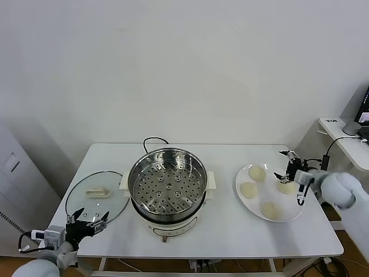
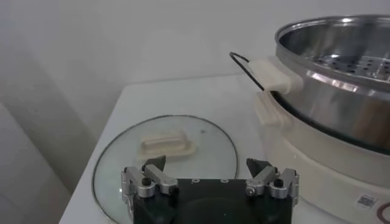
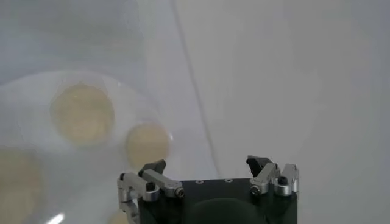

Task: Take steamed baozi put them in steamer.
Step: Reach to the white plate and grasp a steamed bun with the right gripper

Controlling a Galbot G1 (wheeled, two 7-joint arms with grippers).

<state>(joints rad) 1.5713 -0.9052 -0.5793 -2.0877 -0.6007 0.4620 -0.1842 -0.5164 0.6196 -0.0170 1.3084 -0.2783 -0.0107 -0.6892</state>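
Note:
Four cream-white baozi lie on a white plate (image 1: 260, 195) at the right: one at the back (image 1: 257, 172), one on the left (image 1: 248, 190), one in front (image 1: 270, 210), one on the right (image 1: 286, 187). My right gripper (image 1: 283, 165) is open and empty, just behind the right-hand bun at the plate's far right rim. In the right wrist view the right gripper (image 3: 206, 164) has jaws wide apart, with baozi (image 3: 82, 114) beyond one finger. The steel steamer (image 1: 168, 183) stands mid-table, its perforated tray bare. My left gripper (image 1: 87, 220) is open and parked at the front left corner.
The glass lid (image 1: 96, 196) with a cream handle (image 1: 98, 193) lies flat left of the steamer, also in the left wrist view (image 2: 201, 149) beyond the left gripper (image 2: 206, 164). A black cord (image 1: 154, 140) runs behind the steamer. A side table (image 1: 346, 141) stands far right.

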